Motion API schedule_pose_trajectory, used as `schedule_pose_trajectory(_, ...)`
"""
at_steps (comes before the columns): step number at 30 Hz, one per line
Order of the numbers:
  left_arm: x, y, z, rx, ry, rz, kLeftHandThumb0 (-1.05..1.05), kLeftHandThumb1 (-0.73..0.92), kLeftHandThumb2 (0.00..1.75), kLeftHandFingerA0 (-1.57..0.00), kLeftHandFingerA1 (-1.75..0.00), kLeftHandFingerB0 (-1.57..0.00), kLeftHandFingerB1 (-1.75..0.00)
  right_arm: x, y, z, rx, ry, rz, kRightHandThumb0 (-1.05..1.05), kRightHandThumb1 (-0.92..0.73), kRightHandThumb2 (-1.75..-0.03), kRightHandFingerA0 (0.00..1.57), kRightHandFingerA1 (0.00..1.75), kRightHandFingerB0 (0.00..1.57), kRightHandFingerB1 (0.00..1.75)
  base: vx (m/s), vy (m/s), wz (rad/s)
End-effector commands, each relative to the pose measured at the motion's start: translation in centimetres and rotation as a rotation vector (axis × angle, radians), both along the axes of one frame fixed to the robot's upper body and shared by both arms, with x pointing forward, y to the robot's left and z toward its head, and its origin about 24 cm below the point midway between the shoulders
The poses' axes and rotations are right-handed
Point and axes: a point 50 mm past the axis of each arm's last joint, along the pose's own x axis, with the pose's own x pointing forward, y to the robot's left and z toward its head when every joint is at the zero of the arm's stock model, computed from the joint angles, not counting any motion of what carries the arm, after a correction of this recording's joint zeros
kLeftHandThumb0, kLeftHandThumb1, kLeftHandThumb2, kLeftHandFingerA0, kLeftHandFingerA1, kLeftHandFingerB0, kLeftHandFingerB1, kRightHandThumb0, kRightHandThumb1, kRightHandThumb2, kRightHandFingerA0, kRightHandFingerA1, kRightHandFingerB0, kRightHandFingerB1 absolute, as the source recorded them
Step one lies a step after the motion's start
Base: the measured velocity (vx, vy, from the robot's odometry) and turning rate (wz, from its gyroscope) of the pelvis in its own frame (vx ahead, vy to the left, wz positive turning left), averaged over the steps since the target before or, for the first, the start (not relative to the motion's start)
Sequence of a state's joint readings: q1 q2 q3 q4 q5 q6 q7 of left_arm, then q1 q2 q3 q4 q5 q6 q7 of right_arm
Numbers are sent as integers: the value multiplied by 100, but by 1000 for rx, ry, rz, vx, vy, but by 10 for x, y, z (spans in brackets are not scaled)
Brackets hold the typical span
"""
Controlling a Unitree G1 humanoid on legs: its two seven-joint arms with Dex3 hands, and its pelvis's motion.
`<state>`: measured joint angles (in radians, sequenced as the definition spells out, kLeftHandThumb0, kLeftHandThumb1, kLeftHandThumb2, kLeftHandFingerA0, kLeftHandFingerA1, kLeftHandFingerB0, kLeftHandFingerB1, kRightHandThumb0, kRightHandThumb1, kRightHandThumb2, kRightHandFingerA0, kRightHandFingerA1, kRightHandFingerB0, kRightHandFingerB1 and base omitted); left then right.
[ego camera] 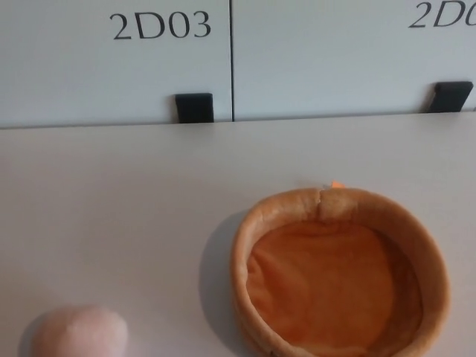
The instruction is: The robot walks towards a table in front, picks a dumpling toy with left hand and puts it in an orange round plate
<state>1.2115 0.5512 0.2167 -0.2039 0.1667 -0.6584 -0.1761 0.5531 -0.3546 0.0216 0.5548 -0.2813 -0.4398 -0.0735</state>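
Note:
A pale pink plush dumpling toy (78,332) lies on the white table (134,201) at the bottom left, cut off by the lower edge of the head view. To its right sits the orange round plate (424,245), a soft fabric bowl with a tan rim and nothing inside it. The two are apart, with a strip of bare tabletop between them. Neither of my hands shows in this view.
Behind the table's far edge stands a grey partition (111,67) of two panels marked "2D03", with a vertical seam (231,59) and two black brackets (194,107) at its foot.

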Motion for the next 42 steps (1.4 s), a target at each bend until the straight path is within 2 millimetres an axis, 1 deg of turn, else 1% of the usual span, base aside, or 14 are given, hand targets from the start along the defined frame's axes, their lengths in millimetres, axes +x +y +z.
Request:
schedule_pose_trajectory(1, 8, -7, 87, -180, -168, -97, -35, 58, 58, -44, -34, -39, -33, 0, -8, -5, -11, 45, -69, 1, -60, -56, 69, 44, 33, 34, 0, 0, 0)
schedule_pose_trajectory(16, 37, 26, 182, -313, -391, -194, -38, 51, 55, -53, -37, -45, -34, -3, -10, -5, -1, 60, -90, -3, -64, -58, 70, 45, 32, 34, 0, 0, 0)
schedule_pose_trajectory(23, 58, 39, 221, -326, -561, -273, -44, 43, 65, -33, -40, -27, -38, -4, -12, -5, -10, 63, -84, 0, -62, -58, 71, 46, 32, 34, 0, 0, 0)
schedule_pose_trajectory(25, 64, 37, 235, -366, -627, -287, -33, 48, 55, -44, -35, -27, -30, -4, -12, -5, -23, 64, -77, -1, -61, -57, 71, 44, 33, 34, 0, 0, 0)
schedule_pose_trajectory(26, 66, 36, 239, -383, -665, -293, -23, 32, 82, -41, -58, -10, -46, -4, -11, -4, -22, 62, -79, 0, -62, -57, 71, 45, 33, 34, 0, 0, 0)
schedule_pose_trajectory(28, 71, 34, 246, -415, -724, -304, -23, 31, 81, -42, -58, -9, -45, -5, -11, -4, -20, 61, -84, -2, -62, -59, 71, 45, 33, 34, 0, 0, 0)
schedule_pose_trajectory(29, 77, 30, 252, -431, -752, -316, -26, 30, 80, -76, -75, -7, -45, -5, -12, -5, -20, 65, -88, 0, -62, -57, 71, 45, 32, 33, 0, 0, 0)
schedule_pose_trajectory(32, 94, 19, 270, -314, -872, -377, -27, 34, 88, -76, -77, -1, -46, -6, -12, -6, -13, 74, -95, 0, -62, -58, 70, 44, 32, 33, 0, 0, 0)
schedule_pose_trajectory(33, 99, 17, 274, -281, -907, -393, -40, 45, 54, -65, -42, -15, -28, -6, -12, -6, -11, 74, -99, 1, -62, -58, 70, 45, 32, 33, 0, 0, 0)
schedule_pose_trajectory(35, 101, 16, 276, -273, -917, -398, -40, 45, 54, -65, -42, -15, -28, -6, -12, -6, -10, 74, -101, 1, -62, -58, 70, 45, 32, 33, 0, 0, 0)
schedule_pose_trajectory(36, 113, 12, 274, -289, -922, -421, -38, 46, 61, -14, -32, -12, -31, -6, -12, -6, 0, 72, -104, 4, -62, -58, 73, 47, 32, 34, 0, 0, 0)
schedule_pose_trajectory(38, 126, 7, 274, -246, -933, -440, -41, 49, 61, -15, -34, -15, -31, -5, -10, -6, 4, 72, -98, 2, -62, -58, 73, 46, 31, 33, 0, 0, 0)
schedule_pose_trajectory(39, 133, 4, 276, -195, -935, -455, -38, 52, 57, -30, -44, -19, -29, -6, -10, -5, -1, 71, -86, 0, -43, -91, 62, 68, 20, 51, 0, 0, 0)
schedule_pose_trajectory(42, 152, -4, 279, -85, -905, -478, -37, 50, 55, -36, -56, -27, -34, -6, -10, -5, -4, 68, -74, 0, -43, -91, 61, 67, 20, 51, 3, -2, 2)
